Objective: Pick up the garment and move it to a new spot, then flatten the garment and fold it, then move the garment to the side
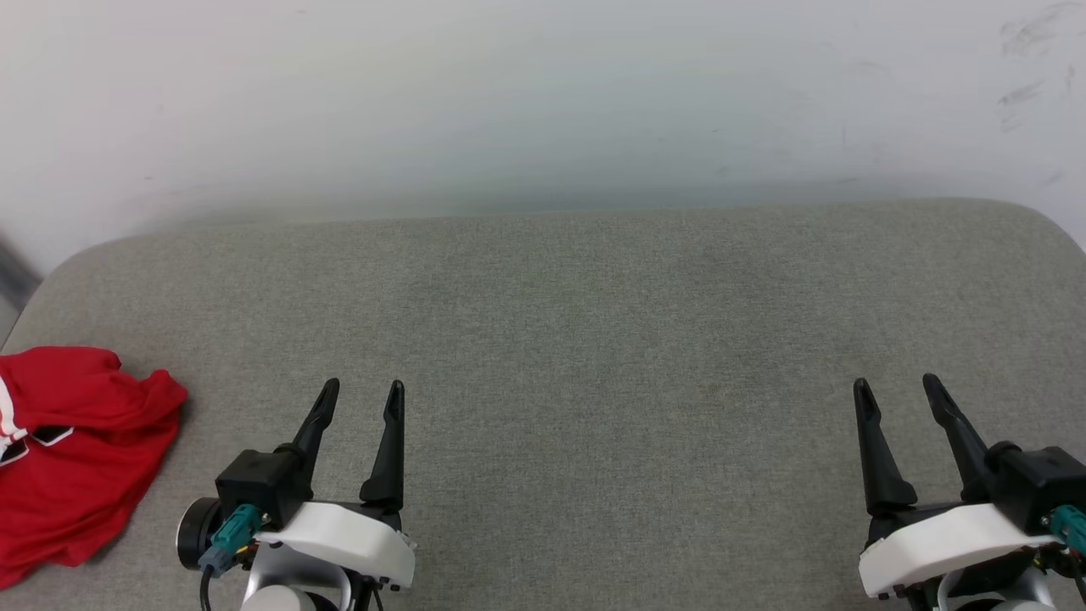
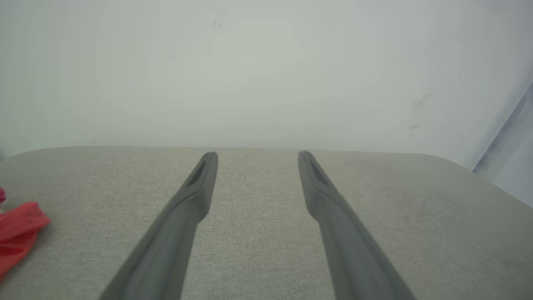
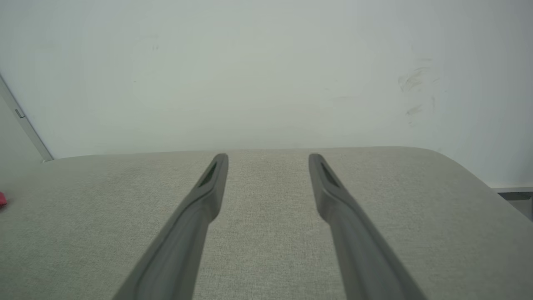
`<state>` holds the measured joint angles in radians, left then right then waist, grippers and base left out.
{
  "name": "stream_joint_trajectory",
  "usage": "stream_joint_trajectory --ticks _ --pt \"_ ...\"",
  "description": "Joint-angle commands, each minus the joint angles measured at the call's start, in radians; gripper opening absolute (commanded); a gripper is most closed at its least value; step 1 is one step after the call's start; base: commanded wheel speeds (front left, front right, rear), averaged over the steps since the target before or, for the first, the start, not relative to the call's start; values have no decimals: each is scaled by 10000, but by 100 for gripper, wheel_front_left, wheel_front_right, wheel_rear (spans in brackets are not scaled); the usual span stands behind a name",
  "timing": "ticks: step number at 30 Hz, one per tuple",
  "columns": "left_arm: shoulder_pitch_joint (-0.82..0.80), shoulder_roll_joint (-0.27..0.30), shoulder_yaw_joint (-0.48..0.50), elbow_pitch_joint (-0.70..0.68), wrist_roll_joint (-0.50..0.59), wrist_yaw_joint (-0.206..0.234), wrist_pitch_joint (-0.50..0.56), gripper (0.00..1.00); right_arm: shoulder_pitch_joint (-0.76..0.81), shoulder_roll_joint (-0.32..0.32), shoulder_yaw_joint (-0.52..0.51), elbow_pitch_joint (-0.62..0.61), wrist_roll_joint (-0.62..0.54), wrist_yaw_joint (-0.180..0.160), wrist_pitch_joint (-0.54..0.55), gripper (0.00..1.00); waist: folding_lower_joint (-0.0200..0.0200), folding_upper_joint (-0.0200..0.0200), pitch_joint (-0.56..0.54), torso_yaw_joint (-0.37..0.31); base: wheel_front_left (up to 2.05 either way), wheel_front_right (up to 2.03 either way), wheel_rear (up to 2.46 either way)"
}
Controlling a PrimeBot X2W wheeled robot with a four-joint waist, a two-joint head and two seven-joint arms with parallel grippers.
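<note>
As the garment (image 1: 76,458) lies now: it sits in a crumpled red heap, off to the left of the left gripper (image 1: 363,389), not touching it.
Job so far: I think nothing is done yet. Picking up, flattening, folding and moving aside are all left.
Wall (image 1: 543,102): pale, with a few scuff marks, past both grippers' fingertips.
Cushion (image 1: 594,339): a big grey cloth pad under both grippers.
Left gripper: fingers spread, holding nothing.
Right gripper (image 1: 896,383): fingers spread, holding nothing, far from the garment.

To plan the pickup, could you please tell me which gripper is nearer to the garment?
Left. The left gripper is close beside the garment; the right gripper is far off at the opposite side.
</note>
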<state>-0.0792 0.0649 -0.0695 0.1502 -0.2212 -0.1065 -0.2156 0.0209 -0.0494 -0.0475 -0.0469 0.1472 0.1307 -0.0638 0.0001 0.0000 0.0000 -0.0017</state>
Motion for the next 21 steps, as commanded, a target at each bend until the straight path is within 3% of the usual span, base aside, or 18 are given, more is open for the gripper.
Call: stream_joint_trajectory --ticks 1,21 --pt "28 34 -17 -7 204 4 -90 100 21 -16 22 -118 -185 0 6 100 -1 0 2 -2 0 0 0" --pt "-76 -66 -11 509 1326 -67 -464 100 207 -16 28 -204 -1239 0 -26 100 -1 0 -26 24 0 0 0"
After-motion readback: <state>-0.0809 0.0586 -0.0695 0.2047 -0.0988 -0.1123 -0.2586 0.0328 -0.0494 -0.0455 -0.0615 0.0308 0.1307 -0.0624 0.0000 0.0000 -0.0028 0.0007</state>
